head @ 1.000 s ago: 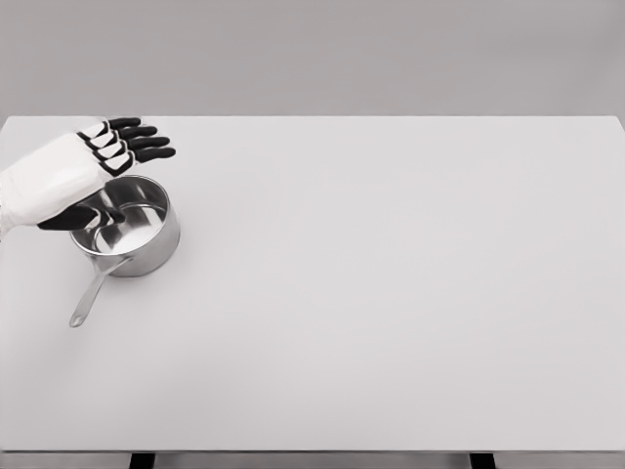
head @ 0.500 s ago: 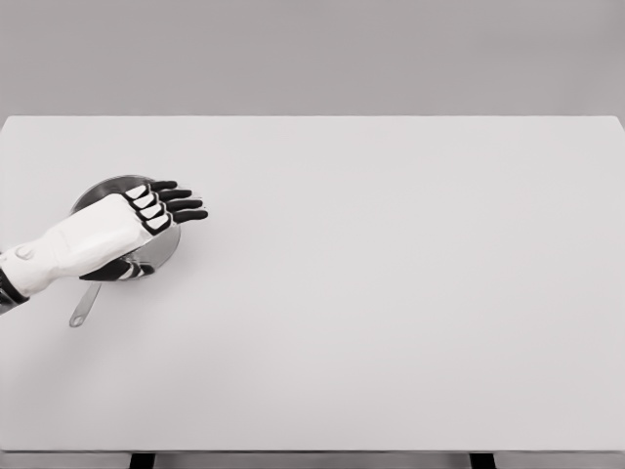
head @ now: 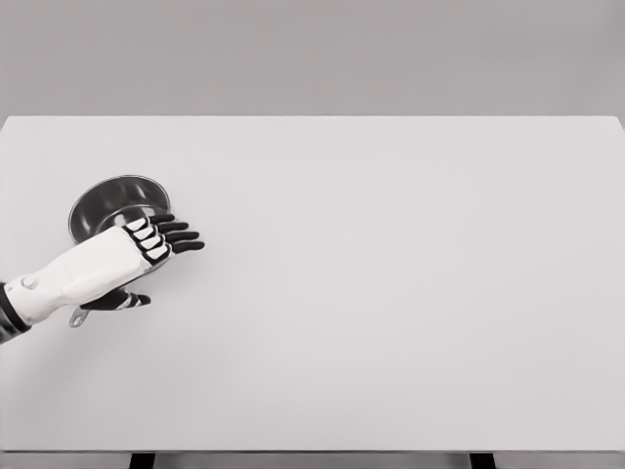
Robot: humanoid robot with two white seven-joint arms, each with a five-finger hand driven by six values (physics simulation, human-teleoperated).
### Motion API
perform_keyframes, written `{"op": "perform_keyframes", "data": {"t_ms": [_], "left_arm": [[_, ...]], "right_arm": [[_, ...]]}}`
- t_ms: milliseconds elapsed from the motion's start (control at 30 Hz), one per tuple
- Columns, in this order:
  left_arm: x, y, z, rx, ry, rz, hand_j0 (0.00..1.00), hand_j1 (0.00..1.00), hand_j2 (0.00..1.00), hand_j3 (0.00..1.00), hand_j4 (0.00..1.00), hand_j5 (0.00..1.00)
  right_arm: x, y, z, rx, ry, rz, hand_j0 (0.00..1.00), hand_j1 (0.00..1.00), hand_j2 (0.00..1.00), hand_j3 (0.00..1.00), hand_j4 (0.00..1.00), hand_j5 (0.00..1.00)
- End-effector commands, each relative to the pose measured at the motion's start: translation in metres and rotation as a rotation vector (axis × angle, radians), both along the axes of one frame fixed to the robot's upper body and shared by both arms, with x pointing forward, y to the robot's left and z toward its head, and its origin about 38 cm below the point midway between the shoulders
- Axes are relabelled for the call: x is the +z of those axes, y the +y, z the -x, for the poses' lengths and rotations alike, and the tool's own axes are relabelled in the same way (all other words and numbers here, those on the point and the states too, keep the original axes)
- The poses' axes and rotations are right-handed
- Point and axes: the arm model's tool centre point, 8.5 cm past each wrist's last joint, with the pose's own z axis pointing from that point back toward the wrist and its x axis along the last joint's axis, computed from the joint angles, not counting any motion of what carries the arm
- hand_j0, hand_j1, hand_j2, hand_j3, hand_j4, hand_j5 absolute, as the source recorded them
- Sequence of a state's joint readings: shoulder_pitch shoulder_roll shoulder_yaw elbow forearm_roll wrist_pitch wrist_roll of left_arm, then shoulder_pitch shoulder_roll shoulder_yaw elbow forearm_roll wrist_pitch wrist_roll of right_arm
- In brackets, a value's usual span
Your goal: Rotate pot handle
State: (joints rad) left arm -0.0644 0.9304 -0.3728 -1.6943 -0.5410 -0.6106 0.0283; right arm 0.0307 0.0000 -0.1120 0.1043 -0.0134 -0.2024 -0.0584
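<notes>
A small steel pot stands on the white table at the far left. Its long handle runs toward the near left; only the handle's end shows below my arm. My left hand lies over the pot's near side and the handle, palm down, fingers stretched out to the right and thumb pointing right beneath. The hand is open and holds nothing. The near part of the pot is hidden behind it. My right hand is out of view.
The table's left edge lies close to the pot. Dark table legs show under the front edge.
My left hand has moved from behind the pot toward me and down, across the pot, and now covers its near side and handle. The pot stays in place.
</notes>
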Motion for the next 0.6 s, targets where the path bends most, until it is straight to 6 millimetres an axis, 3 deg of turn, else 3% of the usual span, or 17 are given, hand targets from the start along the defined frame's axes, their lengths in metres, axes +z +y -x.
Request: {"op": "perform_keyframes", "data": {"t_ms": [0,133,467,567], "left_arm": [[0.002,0.002,-0.001,0.005,-0.003,0.003,1.0,1.0,1.0,1.0,1.0,1.0],[0.006,0.019,-0.002,0.058,-0.019,-0.007,1.0,1.0,1.0,1.0,1.0,1.0],[0.002,0.031,0.0,0.086,-0.005,-0.024,1.0,1.0,1.0,1.0,1.0,1.0],[0.005,0.049,-0.002,0.142,-0.017,-0.032,1.0,1.0,1.0,1.0,1.0,1.0]], "right_arm": [[0.0,0.0,0.0,0.0,0.0,0.0,1.0,1.0,1.0,1.0,1.0,1.0],[0.0,0.0,0.0,0.0,0.0,0.0,1.0,1.0,1.0,1.0,1.0,1.0],[0.0,0.0,0.0,0.0,0.0,0.0,1.0,1.0,1.0,1.0,1.0,1.0],[0.0,0.0,0.0,0.0,0.0,0.0,1.0,1.0,1.0,1.0,1.0,1.0]]}}
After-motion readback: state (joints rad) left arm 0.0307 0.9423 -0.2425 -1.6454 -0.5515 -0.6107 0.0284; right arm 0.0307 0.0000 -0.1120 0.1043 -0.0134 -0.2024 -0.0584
